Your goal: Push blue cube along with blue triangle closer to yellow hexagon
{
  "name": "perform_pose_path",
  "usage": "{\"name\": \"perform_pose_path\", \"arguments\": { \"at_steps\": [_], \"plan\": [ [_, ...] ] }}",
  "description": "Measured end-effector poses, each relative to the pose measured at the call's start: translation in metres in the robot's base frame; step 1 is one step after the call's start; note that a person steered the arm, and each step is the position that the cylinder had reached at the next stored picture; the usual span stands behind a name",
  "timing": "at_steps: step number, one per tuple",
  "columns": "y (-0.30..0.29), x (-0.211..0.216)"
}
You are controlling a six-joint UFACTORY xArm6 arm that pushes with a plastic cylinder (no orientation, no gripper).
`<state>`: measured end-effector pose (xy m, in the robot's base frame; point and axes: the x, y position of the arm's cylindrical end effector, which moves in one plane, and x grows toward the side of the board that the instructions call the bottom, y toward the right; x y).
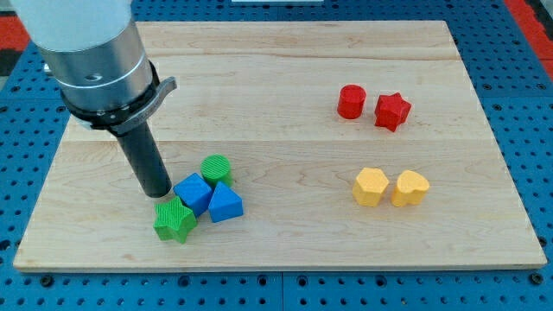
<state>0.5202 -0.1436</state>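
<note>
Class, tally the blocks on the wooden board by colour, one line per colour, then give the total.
Blue: 2 – blue cube, blue triangle
Green: 2 – green cylinder, green star
Red: 2 – red cylinder, red star
Yellow: 2 – yellow hexagon, yellow heart
Total: 8

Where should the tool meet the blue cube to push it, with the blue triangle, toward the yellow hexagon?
Contact the blue cube's left face, coming from the view's left. My tip already sits there. The blue triangle lies on the cube's right and the yellow hexagon farther right, so a rightward push probably carries both.
</note>
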Motion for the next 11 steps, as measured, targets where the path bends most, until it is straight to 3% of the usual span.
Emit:
{"name": "perform_pose_path", "arguments": {
  "at_steps": [4, 6, 11],
  "plan": [
    [0.039, 0.019],
    [0.094, 0.027],
    [0.162, 0.021]
  ]
}}
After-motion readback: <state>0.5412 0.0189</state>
